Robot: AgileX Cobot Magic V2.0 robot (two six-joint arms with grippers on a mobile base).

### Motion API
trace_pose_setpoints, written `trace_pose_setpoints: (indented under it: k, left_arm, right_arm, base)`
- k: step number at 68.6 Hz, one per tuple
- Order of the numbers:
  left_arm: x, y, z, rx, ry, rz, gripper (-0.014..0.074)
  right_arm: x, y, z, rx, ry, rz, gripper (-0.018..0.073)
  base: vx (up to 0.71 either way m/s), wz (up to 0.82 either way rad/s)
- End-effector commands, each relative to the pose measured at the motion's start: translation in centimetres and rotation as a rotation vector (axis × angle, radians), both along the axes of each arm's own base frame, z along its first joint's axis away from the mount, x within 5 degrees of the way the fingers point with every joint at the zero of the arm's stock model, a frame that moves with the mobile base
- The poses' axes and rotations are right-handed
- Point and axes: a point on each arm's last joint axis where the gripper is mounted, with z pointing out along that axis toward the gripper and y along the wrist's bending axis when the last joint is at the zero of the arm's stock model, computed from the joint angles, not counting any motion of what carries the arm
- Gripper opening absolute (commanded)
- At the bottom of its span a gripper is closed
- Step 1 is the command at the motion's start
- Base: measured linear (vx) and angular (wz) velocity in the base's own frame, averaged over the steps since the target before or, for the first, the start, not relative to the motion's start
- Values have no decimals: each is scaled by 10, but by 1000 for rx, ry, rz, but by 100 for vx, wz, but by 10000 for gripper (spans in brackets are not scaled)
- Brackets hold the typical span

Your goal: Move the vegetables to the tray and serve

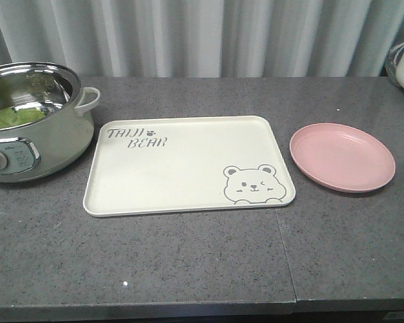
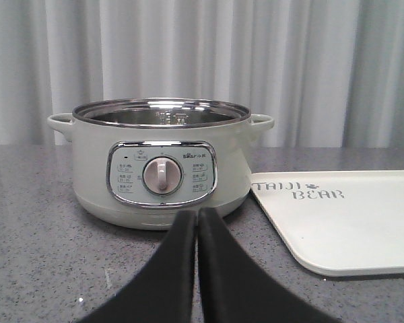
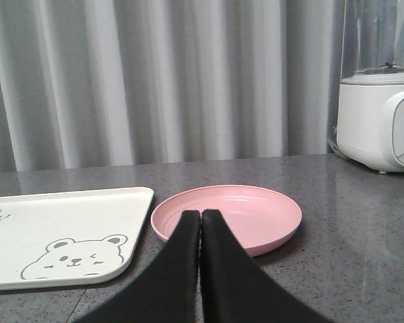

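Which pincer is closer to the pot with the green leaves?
Left. The left pincer points straight at the pot, but well short of it. The right pincer faces the pink plate, across the tray from the pot.

Grey speckled countertop [image 1: 188,269], pale pleated curtain [image 1: 188,33] behind

Left of frame, pot [image 1: 37,131]: shiny metal inside, smooth pale shell; tray [image 1: 182,168]: matt smooth plastic; plate [image 1: 342,156]: smooth, faint shine; bench [image 1: 188,269]: speckled stone look, bit glossy; fingers [image 2: 167,276]: matt black.
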Motion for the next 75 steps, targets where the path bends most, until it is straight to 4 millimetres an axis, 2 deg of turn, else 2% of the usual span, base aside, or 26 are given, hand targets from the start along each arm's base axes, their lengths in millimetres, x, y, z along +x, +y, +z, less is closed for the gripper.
trace_pose_setpoints:
  k: [1,20,26,33,41,53,66,75]
  left_arm:
    - [-2,0,6,-10,-97,-1,-6]
    - [-2,0,8,-10,-106,-1,-6]
    - [-3,0,15,-22,-115,-2,-6]
    - [-7,0,33,-35,-121,-4,-6]
    - [-10,0,63,-28,-101,-3,-6]
    - [-3,0,120,-29,-26,-2,-6]
    - [28,0,181,-31,167,1,-6]
    - [61,1,209,-33,335,3,-6]
  right_arm:
    - [-1,0,6,-2,-80,-2,-8]
    - [-1,0,7,-1,-100,0,-8]
    - [-2,0,10,-3,-111,0,-8]
    - [-3,0,20,1,-107,-2,-8]
    - [-4,-1,48,0,-70,-10,-8]
    - [2,-2,104,-53,47,-30,-8]
    - [25,-4,162,-88,256,-44,-8]
    - [52,-4,185,-88,439,-49,-8]
  base:
    - [0,0]
    - [0,0]
    - [0,0]
    - [0,0]
    - [0,0]
    - [0,0]
    - [0,0]
    - [0,0]
